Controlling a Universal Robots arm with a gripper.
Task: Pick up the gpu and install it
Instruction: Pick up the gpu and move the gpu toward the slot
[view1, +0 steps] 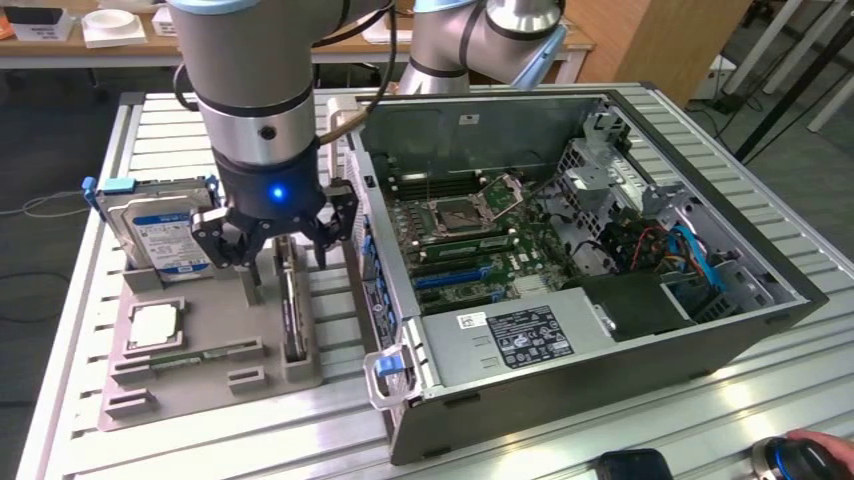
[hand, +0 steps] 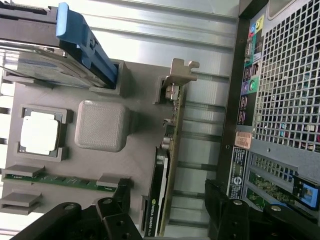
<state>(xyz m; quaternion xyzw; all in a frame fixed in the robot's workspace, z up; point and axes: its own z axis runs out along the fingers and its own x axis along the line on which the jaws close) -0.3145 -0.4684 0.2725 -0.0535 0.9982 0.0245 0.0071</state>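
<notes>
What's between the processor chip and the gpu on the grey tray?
A raised grey square block, between processor chip and gpu, in the wrist view.

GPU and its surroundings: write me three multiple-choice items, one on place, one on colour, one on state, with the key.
1. Where is the gpu? A) edge-on in the grey tray B) in the motherboard C) loose on the table
2. The hard drive carrier's handle is: A) red B) blue C) yellow
3. The hand is: A) shut on the gpu B) open, straddling the gpu C) holding the memory stick
Key: 1A, it stands in the tray beside the case; 2B, the handle is blue; 3B, gaps show between fingers and card.
</notes>
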